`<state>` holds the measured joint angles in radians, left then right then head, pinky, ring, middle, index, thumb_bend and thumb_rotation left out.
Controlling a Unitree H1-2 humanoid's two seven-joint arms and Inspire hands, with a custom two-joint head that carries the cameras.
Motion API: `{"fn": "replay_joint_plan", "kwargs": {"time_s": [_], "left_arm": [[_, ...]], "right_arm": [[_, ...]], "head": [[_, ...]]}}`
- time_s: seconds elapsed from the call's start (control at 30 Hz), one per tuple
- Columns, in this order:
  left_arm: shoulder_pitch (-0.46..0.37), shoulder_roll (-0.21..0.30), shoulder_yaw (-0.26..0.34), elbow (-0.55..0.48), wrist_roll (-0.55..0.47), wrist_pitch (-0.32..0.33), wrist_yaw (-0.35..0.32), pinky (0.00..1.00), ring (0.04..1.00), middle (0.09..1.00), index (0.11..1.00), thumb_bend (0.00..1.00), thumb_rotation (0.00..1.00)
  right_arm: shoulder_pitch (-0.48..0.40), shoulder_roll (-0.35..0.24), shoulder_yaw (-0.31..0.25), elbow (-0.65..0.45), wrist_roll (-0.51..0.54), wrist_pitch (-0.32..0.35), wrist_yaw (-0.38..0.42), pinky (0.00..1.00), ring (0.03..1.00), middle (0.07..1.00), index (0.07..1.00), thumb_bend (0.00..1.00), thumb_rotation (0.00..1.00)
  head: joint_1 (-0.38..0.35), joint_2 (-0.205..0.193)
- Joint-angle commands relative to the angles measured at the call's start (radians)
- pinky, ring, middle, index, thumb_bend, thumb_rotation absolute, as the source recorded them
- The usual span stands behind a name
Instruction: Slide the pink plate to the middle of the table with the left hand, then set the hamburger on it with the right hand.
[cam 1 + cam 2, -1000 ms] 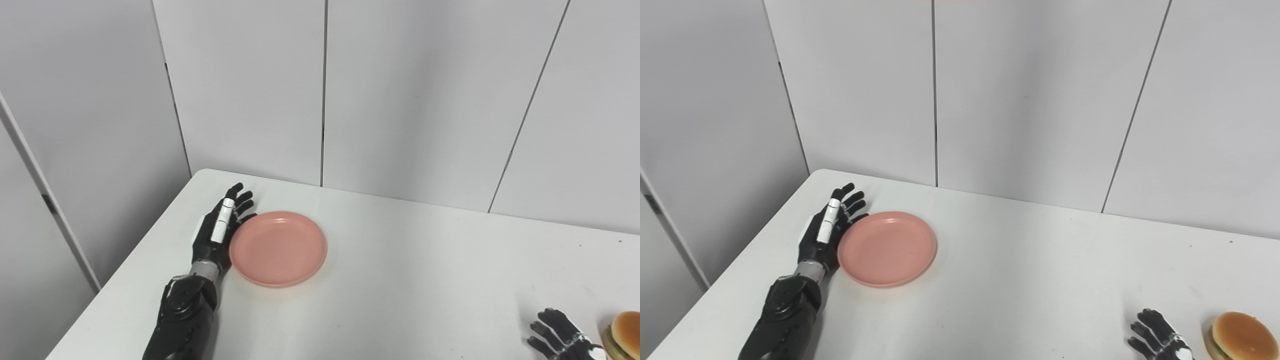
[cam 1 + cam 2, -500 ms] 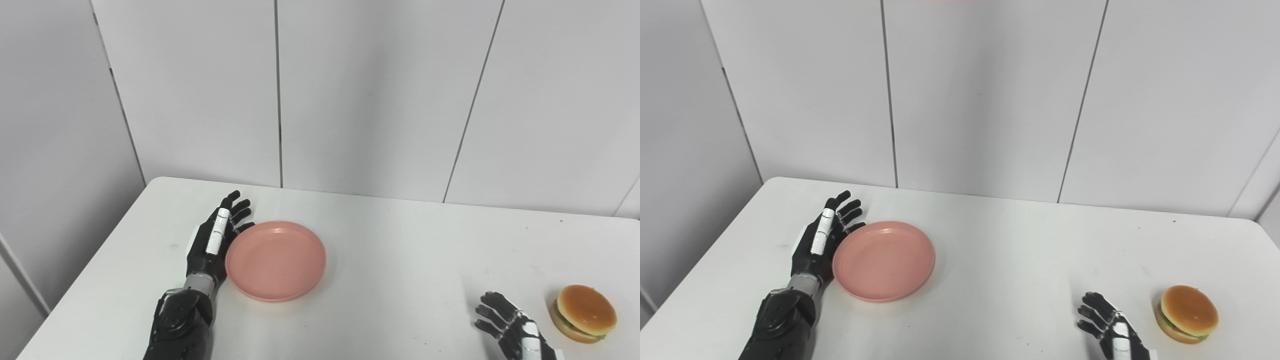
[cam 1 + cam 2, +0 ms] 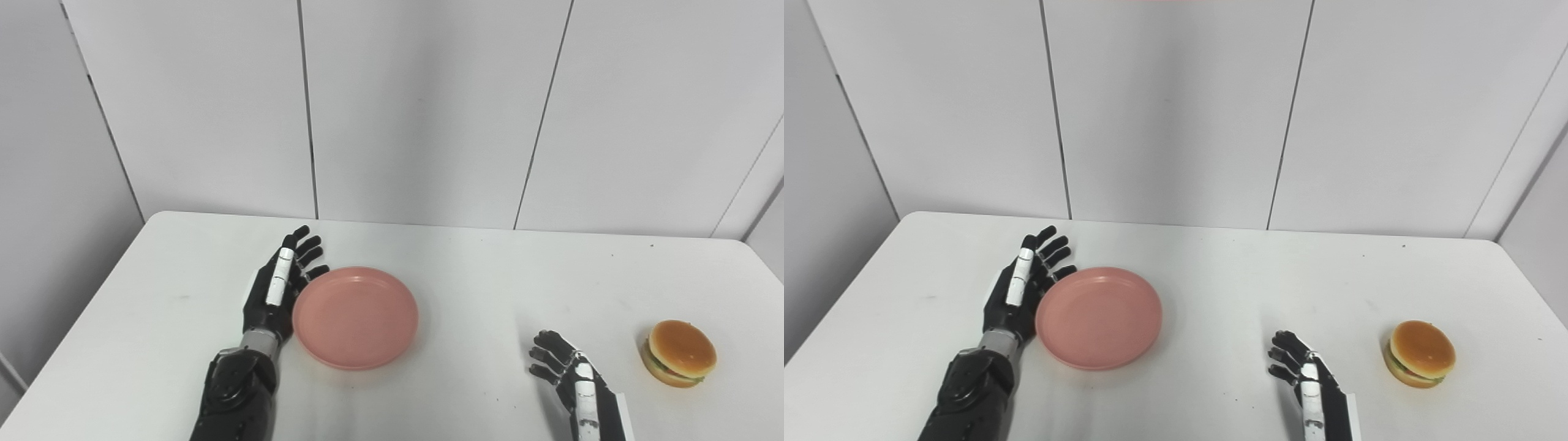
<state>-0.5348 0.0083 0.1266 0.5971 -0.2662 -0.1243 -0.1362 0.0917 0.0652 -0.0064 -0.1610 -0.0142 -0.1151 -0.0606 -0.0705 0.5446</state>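
Note:
The pink plate (image 3: 355,315) lies flat and empty on the white table (image 3: 478,288), left of its middle. My left hand (image 3: 278,294) is open, fingers stretched toward the back wall, with its inner side pressed against the plate's left rim. The hamburger (image 3: 680,353) sits on the table at the right, near the front. My right hand (image 3: 566,370) rests low near the front edge, left of the hamburger and apart from it, open with slightly curled fingers and holding nothing.
Grey wall panels (image 3: 422,110) stand right behind the table's far edge. The table's left edge (image 3: 79,318) runs diagonally beside my left arm. Bare tabletop lies between the plate and the hamburger.
The camera has panned right, bringing the hamburger and my right hand fully into view. My left hand has pushed the plate a little to the right across the table.

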Motion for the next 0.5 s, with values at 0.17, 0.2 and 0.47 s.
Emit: {"fn": "replay_joint_plan", "kwargs": {"time_s": [0.17, 0.2, 0.47], "left_arm": [[-0.029, -0.047, -0.025, 0.063, 0.019, 0.026, 0.006, 0.78, 0.86, 0.834, 0.84, 0.86, 0.77], [-0.033, -0.051, -0.026, 0.07, 0.021, 0.025, 0.007, 0.78, 0.862, 0.834, 0.841, 0.86, 0.77], [-0.067, -0.064, -0.024, 0.115, 0.01, 0.026, -0.008, 0.78, 0.875, 0.847, 0.842, 0.84, 0.77]], "right_arm": [[0.013, 0.042, 0.027, 0.026, -0.032, -0.038, -0.022, 0.7, 0.744, 0.774, 0.73, 0.78, 1.0], [0.014, 0.045, 0.029, 0.028, -0.038, -0.041, -0.026, 0.7, 0.74, 0.771, 0.728, 0.78, 1.0], [0.008, 0.061, 0.059, 0.036, -0.102, -0.052, -0.057, 0.69, 0.737, 0.771, 0.736, 0.78, 1.0]], "head": [[-0.048, -0.006], [-0.056, -0.006], [-0.15, -0.003]]}}
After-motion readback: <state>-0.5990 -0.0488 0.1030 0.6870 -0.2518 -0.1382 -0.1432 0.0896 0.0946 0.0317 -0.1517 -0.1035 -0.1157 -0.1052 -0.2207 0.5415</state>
